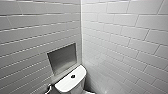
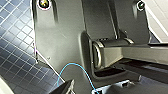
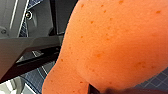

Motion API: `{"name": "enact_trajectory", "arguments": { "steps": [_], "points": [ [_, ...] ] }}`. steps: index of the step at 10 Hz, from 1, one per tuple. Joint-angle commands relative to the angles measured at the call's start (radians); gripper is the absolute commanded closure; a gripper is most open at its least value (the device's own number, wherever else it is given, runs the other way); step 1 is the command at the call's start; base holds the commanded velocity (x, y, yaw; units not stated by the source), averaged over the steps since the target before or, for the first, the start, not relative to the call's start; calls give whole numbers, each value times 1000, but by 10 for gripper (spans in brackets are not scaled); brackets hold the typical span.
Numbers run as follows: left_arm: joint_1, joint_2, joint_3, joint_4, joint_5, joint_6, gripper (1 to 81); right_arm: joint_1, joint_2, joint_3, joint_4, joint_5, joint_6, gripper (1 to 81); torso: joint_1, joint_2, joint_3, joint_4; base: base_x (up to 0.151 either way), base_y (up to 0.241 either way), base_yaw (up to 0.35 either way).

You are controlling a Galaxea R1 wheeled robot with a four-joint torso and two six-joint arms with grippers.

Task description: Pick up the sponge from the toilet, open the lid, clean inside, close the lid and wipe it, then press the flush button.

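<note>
One sponge (image 3: 112, 45), and it's on my right side: orange, pressed up close to the right wrist camera, hanging over the dark blue floor tiles (image 3: 155, 80) rather than resting on the toilet (image 1: 71, 83). So I judge the right pincer (image 3: 105, 90) is clamped on it; a dark sliver against the sponge's edge looks like part of that pincer. Sponge long axis: can't tell, too close. Left pincer (image 2: 87, 90): can't tell whether it's open or closed. Toilet lies ahead and below me, in the corner where the two tiled walls (image 1: 125, 37) meet, under a steel niche (image 1: 62, 58). Tank top runs diagonally in the head view, flush button (image 1: 72, 76) at its middle. Right arm is the working arm.
</note>
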Motion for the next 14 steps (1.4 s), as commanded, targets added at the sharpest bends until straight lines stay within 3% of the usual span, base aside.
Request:
{"name": "enact_trajectory", "arguments": {
  "steps": [1,12,13,14],
  "points": [
    [-56,-125,203,-9,68,-2,10,28,-57,78,-13,-77,-43,811,0,0,0,0,0,0,0],
    [-377,-662,992,-16,81,-44,10,27,-34,63,-25,-79,-44,811,0,0,0,0,0,0,0],
    [-418,-694,1043,-15,89,-65,10,27,-32,60,-24,-77,-43,811,0,0,0,0,0,0,0],
    [-481,-730,1087,-15,142,-106,10,27,-32,60,-22,-76,-43,811,0,0,0,0,0,0,0]
  ]
}}
